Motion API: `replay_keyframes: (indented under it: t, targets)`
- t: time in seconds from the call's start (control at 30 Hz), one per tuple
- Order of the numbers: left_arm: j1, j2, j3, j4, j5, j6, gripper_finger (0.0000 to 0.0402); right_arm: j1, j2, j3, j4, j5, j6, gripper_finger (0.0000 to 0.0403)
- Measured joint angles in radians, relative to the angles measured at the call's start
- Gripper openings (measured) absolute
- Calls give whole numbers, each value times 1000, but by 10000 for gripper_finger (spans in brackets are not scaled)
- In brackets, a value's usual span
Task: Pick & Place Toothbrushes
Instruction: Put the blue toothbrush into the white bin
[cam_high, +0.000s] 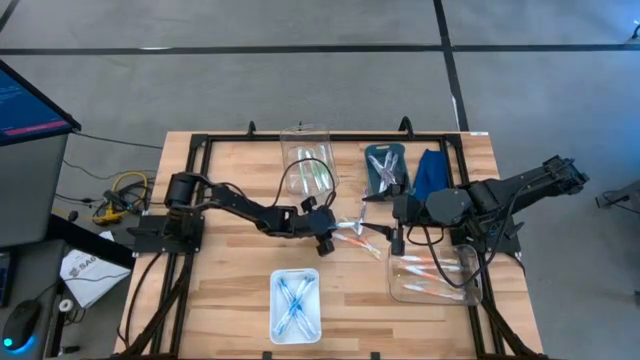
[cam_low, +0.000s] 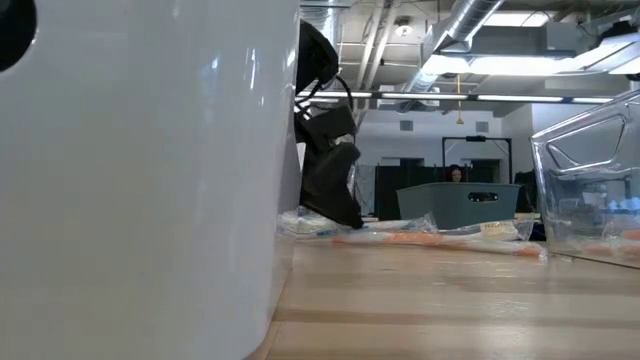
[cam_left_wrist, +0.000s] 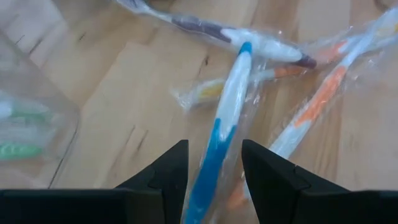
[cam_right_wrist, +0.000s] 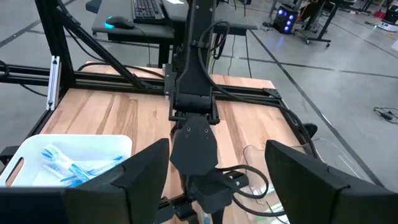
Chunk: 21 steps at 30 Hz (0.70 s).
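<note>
**Left gripper straddling a blue toothbrush at mid-table**

The left gripper (cam_left_wrist: 214, 180), at the centre of the high view, has its two fingers set apart on either side of a wrapped blue toothbrush (cam_left_wrist: 225, 124); whether the pads press it cannot be told. The straddle, with the handle lengthwise between the fingers, suggests a pick in progress. Around it lie loose toothbrushes (cam_high: 358, 238), orange and purple ones crossing the blue one's head, so a lift may drag their wrappers. The right gripper (cam_right_wrist: 214, 180), at centre right of the high view, hangs spread and empty above the table. The white tray (cam_high: 296, 305) at lower centre already holds blue brushes, the likely destination. Clear bins stand at upper centre (cam_high: 308, 160) and lower right (cam_high: 435, 275); bare wood between pile and tray leaves an unobstructed path.
</note>
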Motion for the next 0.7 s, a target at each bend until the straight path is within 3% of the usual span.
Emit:
replay_keyframes:
  t: [0.43,0.53,0.7]
  targets:
    - [-6,21,6,20,17,0,139,0,0,0,0,0,0,260]
    - [-6,21,5,14,14,0,112,0,0,0,0,0,0,260]
    - [-6,21,5,18,22,1,22,0,0,0,0,0,0,260]
